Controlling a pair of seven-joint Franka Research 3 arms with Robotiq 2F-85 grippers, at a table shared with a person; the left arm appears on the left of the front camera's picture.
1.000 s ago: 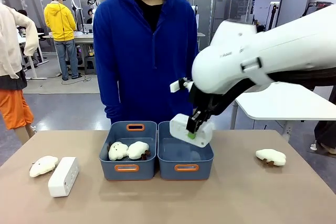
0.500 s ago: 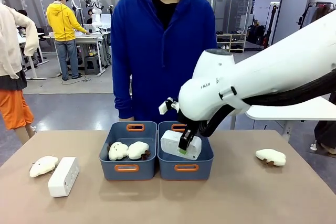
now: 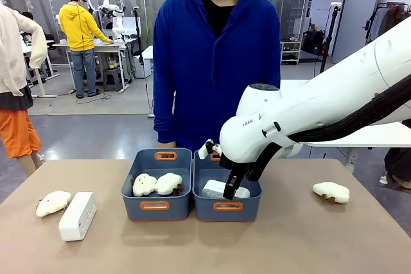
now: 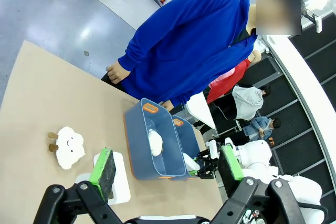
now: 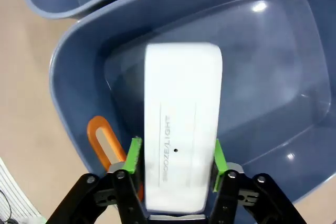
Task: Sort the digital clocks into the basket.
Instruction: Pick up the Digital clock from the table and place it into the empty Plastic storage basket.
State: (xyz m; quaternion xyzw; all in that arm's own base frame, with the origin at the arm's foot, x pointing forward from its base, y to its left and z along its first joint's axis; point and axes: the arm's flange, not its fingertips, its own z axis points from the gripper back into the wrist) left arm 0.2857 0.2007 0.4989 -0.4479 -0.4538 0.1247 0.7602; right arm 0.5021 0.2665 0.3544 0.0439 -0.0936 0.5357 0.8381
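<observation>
Reference: right-hand basket (image 3: 247, 205).
- Change over the last second: your right gripper (image 3: 231, 187) brought one digital clock (image 5: 181, 119) down from above this basket. The clock now lies flat on the basket floor.
- Right jaws are now apart, with the pads flanking the clock and a thin gap at one pad. It looks released.
- Left gripper (image 4: 167, 165): jaws wide apart, empty.
- Second digital clock (image 3: 77, 215) is on the tabletop (image 3: 289, 242), well left of the basket, beside a plush toy (image 3: 53, 202).
- Judgement: one clock in, one to go.
</observation>
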